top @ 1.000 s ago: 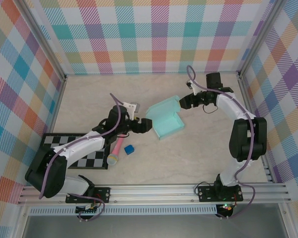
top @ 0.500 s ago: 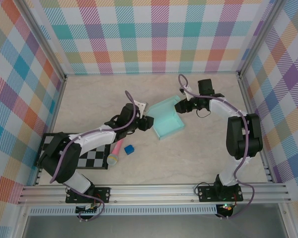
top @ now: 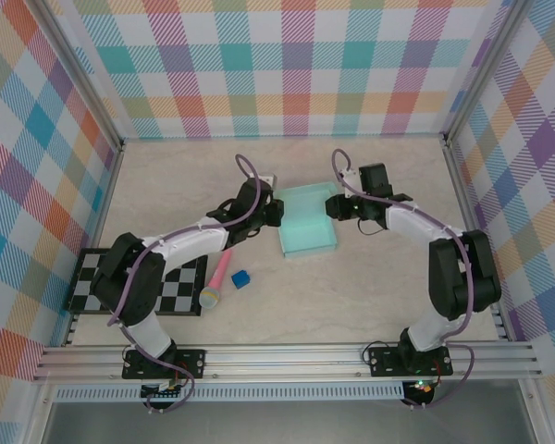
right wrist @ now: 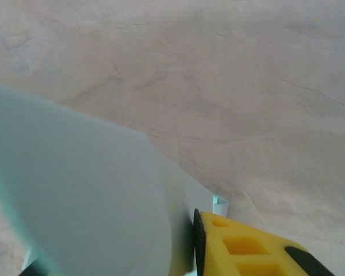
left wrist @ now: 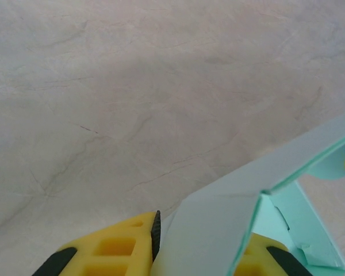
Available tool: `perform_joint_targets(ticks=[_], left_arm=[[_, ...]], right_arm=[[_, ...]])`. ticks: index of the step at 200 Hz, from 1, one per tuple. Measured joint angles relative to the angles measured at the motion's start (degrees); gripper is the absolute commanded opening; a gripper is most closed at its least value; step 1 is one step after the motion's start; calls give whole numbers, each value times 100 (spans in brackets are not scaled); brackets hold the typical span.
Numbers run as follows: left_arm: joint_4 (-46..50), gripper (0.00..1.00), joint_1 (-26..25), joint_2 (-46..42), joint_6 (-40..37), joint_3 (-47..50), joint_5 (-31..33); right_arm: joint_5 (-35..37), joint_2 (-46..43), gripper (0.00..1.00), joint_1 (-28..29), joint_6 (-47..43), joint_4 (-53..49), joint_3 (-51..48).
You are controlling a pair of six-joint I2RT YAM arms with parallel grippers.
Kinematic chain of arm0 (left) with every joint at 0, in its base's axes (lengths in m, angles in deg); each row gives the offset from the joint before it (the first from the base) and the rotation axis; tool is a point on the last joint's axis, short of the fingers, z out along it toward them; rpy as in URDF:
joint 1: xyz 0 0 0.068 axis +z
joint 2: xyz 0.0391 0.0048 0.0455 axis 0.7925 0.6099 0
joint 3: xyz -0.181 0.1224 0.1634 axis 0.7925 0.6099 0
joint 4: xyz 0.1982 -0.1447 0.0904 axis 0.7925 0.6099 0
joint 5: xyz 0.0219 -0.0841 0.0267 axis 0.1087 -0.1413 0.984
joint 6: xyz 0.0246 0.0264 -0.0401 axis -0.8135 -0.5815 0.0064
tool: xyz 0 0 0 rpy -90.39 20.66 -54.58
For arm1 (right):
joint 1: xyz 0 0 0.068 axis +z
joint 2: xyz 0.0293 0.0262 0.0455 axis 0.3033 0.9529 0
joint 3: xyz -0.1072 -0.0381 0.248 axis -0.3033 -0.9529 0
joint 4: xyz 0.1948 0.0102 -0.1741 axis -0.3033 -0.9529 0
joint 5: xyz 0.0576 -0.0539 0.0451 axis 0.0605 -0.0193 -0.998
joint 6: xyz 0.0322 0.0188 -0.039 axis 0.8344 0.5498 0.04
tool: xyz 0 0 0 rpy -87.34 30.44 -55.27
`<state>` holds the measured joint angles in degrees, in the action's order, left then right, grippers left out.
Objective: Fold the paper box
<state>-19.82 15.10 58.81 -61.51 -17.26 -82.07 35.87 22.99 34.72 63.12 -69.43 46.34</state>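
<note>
The paper box [top: 307, 231] lies open a little past the middle of the table [top: 370, 296], its far panel standing up. A second ago it sat skewed, with both hands already close beside it and their jaws wide. Now it sits squarer to the table edges, and both hands have come in against its far end and narrowed.

The left hand [top: 270, 215] is at the box's 10 o'clock. In its wrist view a folded wall of pale card runs between the two yellow fingers [left wrist: 112, 256], with the dark pad of one touching the card, so it reads as clamped on that wall. The right hand [top: 335, 205] is at the box's 2 o'clock. Its wrist view shows one finger [right wrist: 247, 247] with its pad against a blurred sheet of card that hides the other finger, so whether this hand has fully clamped cannot be told.

For the task, this looks like the switch from approaching to holding. The box now seems pinned from both sides, ready for a wall or flap to be folded.

Counted from near to far:
- one checkered mat [top: 166, 298], at 8 o'clock from the box
- one pink toy microphone [top: 216, 280]
- one small dark blue cube [top: 240, 277], just beside the microphone
- one paper box
- two hands
</note>
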Motion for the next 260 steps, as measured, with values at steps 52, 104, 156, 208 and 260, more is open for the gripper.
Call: perform_joint_targets(ticks=[52,104,156,208,260], left_arm=[[203,18,0,188,389,-280,0],[83,19,24,319,848,-323,-107],[74,21,24,492,988,-391,-291],[138,21,-11,494,1314,-382,-321],[817,14,-55,546,1615,-682,11]], right_arm=[[1119,-422,23,404,1113,251,-352],[1676,-426,19,673,1679,348,-509],[1952,-437,18,706,1899,319,-531],[2133,-857,18,833,1976,507,-955],[2505,-1150,17,1003,2024,697,-1270]])
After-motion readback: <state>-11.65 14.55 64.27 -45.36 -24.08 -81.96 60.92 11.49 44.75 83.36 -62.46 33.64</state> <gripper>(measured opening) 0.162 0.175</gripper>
